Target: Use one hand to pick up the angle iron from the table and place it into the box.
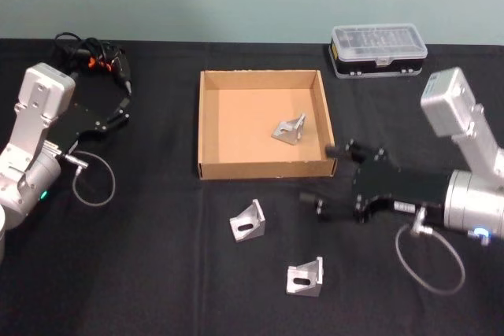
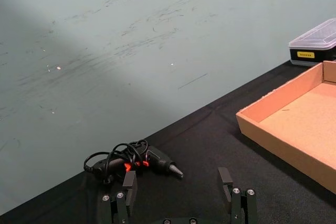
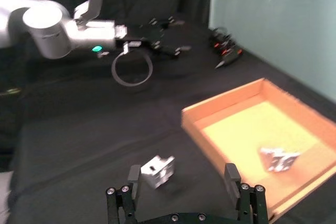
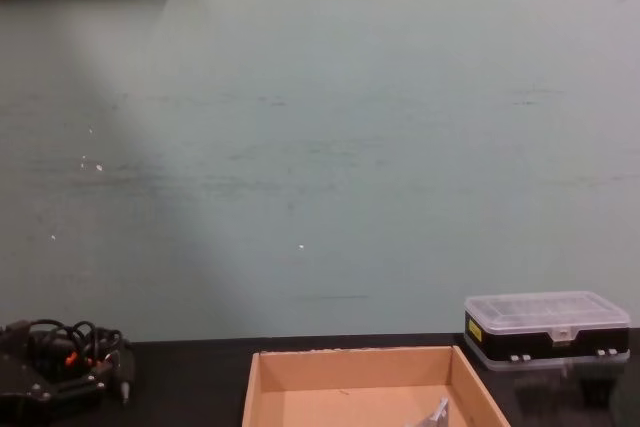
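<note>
Black worktop point(image 1: 157, 289): one angle iron point(image 1: 289, 130) inside box point(image 1: 206, 127), second angle iron point(image 1: 247, 220) and third angle iron point(image 1: 305, 277) loose in front. Right gripper point(image 1: 319, 175) released, empty, beside box corner; left gripper point(image 1: 124, 92) parked, released

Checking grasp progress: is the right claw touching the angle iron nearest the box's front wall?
Apart. Head view shows bare black table between the right claw and that angle iron.

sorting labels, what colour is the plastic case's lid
The lid is clear; chest view shows it best.
</note>
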Robot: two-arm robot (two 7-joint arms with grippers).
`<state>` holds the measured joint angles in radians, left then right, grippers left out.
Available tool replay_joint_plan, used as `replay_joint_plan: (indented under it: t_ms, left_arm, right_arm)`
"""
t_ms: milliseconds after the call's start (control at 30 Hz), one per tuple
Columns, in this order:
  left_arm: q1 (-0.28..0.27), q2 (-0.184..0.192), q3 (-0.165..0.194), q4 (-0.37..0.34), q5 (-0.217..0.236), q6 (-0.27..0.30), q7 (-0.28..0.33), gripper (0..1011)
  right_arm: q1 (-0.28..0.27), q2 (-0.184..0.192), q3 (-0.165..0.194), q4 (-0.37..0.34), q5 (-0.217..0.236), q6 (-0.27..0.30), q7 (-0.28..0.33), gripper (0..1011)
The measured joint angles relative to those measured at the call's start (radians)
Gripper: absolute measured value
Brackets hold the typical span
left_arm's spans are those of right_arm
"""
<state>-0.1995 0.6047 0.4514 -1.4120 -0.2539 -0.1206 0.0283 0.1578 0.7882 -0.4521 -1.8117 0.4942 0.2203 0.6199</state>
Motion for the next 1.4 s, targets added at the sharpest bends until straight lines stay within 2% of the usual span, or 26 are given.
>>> replay_joint_plan:
  t_ms: [200,400,600,733,1067,1400]
  left_arm:
    - [0.000,0.000,0.000,0.000,0.000,0.000,0.000,1000]
    - [0.000,0.000,0.000,0.000,0.000,0.000,0.000,1000]
    - [0.000,0.000,0.000,0.000,0.000,0.000,0.000,1000]
    - [0.000,0.000,0.000,0.000,0.000,0.000,0.000,1000]
    - [0.000,0.000,0.000,0.000,0.000,0.000,0.000,1000]
    - [0.000,0.000,0.000,0.000,0.000,0.000,0.000,1000]
  right_arm:
    - [-0.025,0.030,-0.024,-0.019,0.018,0.018,0.016,1004]
    - [-0.018,0.056,-0.056,-0.023,0.021,0.030,0.046,1004]
    - [0.007,0.077,-0.092,-0.018,0.001,0.044,0.073,1004]
    - [0.033,0.088,-0.125,-0.007,-0.028,0.054,0.098,1004]
    - [0.072,0.087,-0.177,0.024,-0.074,0.065,0.129,1004]
    - [0.082,0.076,-0.201,0.048,-0.091,0.061,0.137,1004]
